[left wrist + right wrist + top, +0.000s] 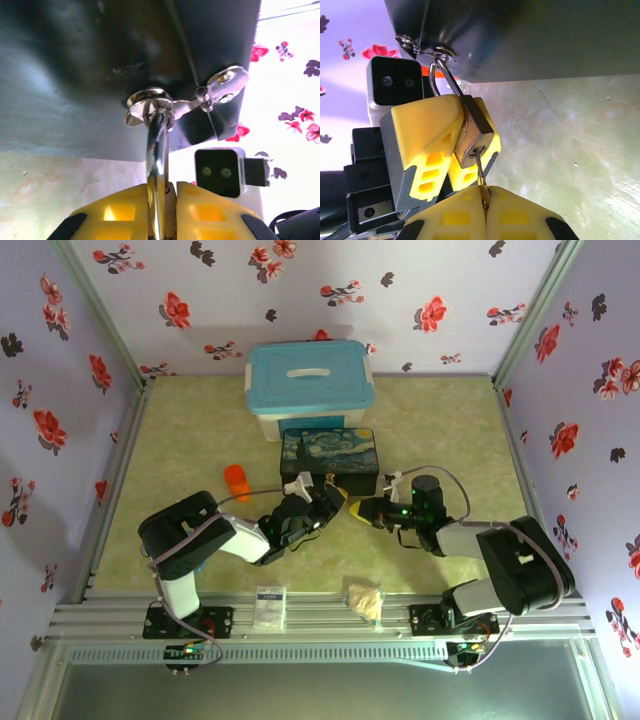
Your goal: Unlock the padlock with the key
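Clamping stiff, slick padlock (472,142) by body w/ left gripper (462,132), pinching thin key (480,170) w/ right gripper (484,209) at 6 o'clock, prob rigid.

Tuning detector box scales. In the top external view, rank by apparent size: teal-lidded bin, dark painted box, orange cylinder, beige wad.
1. teal-lidded bin
2. dark painted box
3. beige wad and orange cylinder: both small and near alike, so I won't rank them.
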Action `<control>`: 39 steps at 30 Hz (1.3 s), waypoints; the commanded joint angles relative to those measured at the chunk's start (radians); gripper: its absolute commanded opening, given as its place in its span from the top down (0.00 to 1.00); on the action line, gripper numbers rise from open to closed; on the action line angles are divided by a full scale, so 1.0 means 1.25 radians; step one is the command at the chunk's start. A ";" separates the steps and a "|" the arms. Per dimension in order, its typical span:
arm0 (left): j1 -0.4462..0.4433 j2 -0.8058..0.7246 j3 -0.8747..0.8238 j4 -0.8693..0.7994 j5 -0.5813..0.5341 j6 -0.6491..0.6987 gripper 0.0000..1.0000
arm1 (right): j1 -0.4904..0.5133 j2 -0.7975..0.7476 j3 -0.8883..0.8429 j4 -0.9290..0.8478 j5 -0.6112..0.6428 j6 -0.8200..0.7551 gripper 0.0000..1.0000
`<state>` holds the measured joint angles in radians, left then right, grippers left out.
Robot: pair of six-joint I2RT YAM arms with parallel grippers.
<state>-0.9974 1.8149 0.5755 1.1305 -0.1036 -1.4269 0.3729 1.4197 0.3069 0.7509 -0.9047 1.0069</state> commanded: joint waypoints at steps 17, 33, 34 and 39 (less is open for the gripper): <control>-0.029 0.020 0.006 0.122 0.130 0.046 1.00 | -0.026 0.177 0.064 0.440 -0.081 0.195 1.00; -0.051 0.034 0.004 0.123 0.113 0.031 1.00 | 0.007 -0.067 0.106 -0.114 -0.006 -0.186 1.00; -0.053 0.034 0.006 0.124 0.115 0.030 1.00 | 0.008 -0.061 0.109 -0.091 -0.010 -0.171 1.00; -0.061 0.036 0.008 0.125 0.116 0.034 1.00 | 0.006 -0.053 0.104 -0.002 -0.031 -0.109 1.00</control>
<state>-0.9958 1.8484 0.5735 1.2457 -0.1081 -1.4044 0.3756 1.3548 0.3721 0.5674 -0.9039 0.8505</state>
